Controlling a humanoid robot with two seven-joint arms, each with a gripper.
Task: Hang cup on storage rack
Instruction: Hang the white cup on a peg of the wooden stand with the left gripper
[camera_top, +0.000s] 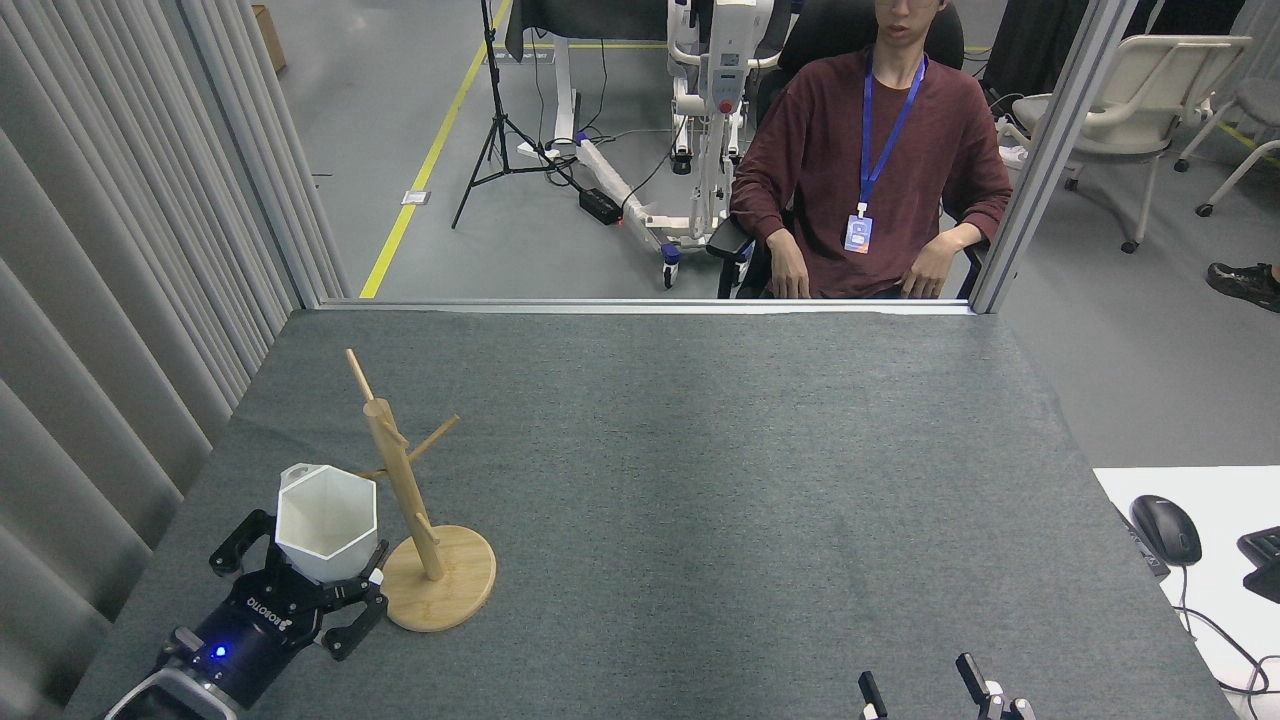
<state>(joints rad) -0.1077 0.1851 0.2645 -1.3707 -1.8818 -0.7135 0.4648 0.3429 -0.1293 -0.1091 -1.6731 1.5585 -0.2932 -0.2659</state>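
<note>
1. head view: left gripper (318, 590) clamped on the cup (327, 522), mouth up, handle at its far left
2. storage rack (412, 500) just right of the cup; its left peg points toward it
3. right gripper (925, 690) jaws apart, well off
</note>
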